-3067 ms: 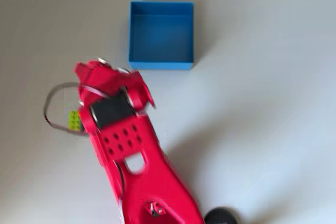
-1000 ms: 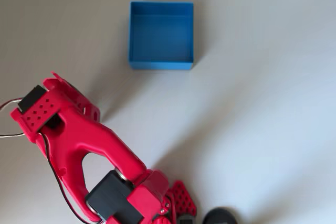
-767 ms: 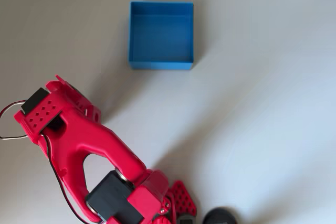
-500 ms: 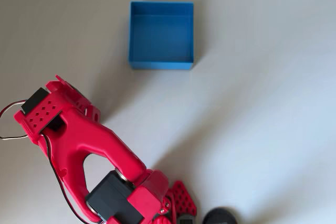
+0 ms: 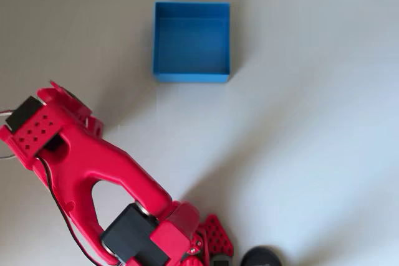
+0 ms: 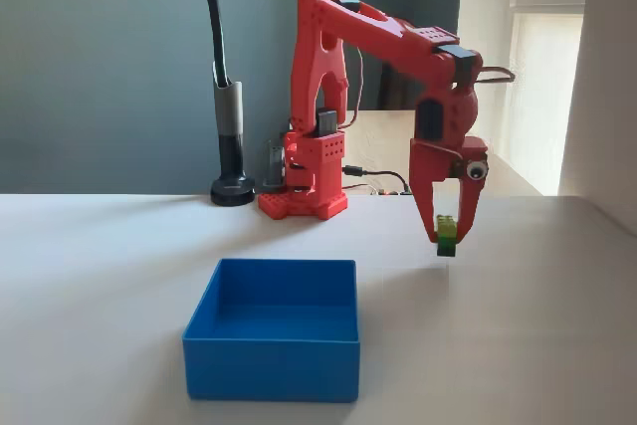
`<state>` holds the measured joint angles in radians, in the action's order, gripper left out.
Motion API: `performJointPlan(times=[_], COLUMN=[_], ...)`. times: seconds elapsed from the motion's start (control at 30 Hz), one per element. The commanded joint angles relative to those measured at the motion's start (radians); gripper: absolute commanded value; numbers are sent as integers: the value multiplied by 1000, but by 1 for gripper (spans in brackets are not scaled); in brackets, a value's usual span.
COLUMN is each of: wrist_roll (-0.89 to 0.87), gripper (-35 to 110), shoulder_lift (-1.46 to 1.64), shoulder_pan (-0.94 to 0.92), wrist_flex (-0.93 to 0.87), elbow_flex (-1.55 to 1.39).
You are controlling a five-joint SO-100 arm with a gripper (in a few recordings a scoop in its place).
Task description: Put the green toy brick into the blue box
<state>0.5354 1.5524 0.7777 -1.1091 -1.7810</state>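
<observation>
In the fixed view the red pincer (image 6: 447, 236) is clamped on the small lime-green plastic toy brick (image 6: 447, 236), which sits between its fingertips, lifted clear of the white desk (image 6: 518, 345), right of the square bright blue plastic box (image 6: 272, 357).

Dark teal wall (image 6: 109, 57), white table (image 6: 90, 276), bright window (image 6: 537, 87)

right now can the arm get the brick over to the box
Probably yes. The gripper holds the brick clear above the table, off to the right of the box in the fixed view, with nothing standing between them and the box open on top.
</observation>
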Motion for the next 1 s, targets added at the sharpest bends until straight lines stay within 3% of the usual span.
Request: performJointPlan(times=[0.0, 0.43, 0.97], wrist_roll=[-58, -118, -152], gripper=[0, 0, 0], shoulder_lift=[41, 135, 156], shoulder_pan=[15, -80, -512], wrist_flex=[-23, -49, -21], elbow_flex=[181, 341, 448])
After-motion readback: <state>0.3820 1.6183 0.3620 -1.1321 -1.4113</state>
